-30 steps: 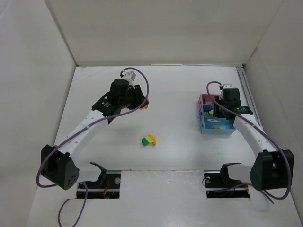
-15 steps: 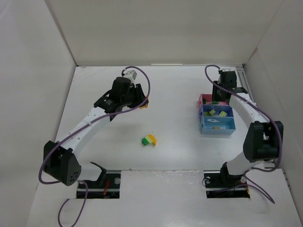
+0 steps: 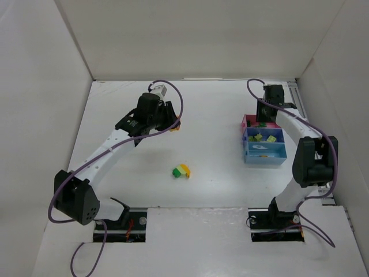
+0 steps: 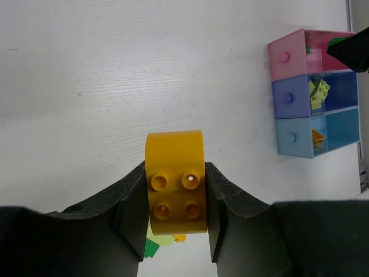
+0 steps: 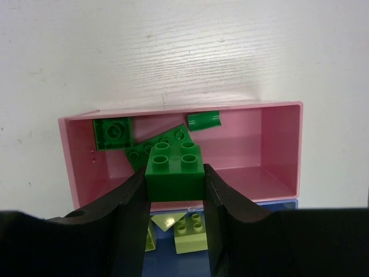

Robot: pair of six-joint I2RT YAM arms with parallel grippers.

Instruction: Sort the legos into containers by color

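Observation:
My left gripper [image 4: 174, 190] is shut on a yellow-orange lego [image 4: 175, 180], held above the table left of centre [image 3: 174, 127]. My right gripper [image 5: 173, 184] is shut on a dark green lego [image 5: 173, 171], which hangs over the near wall of the pink container [image 5: 248, 144]. Three dark green pieces [image 5: 113, 133] lie in that container. The three containers stand in a row at the right: pink [image 3: 247, 120], dark blue [image 3: 279, 135] with pale green legos [image 5: 190, 235], and light blue [image 3: 271, 154]. A small clump of green, pale green and orange legos [image 3: 181, 171] lies mid-table.
White walls close in the table at the back [image 3: 196, 40], left and right. The right arm's purple cable [image 3: 311, 130] loops beside the containers. Two black fixtures [image 3: 124, 222] sit at the near edge by the arm bases.
The right arm has stretched toward the back, taking its wrist from over the blue containers to the pink one's far side. The left arm has barely shifted.

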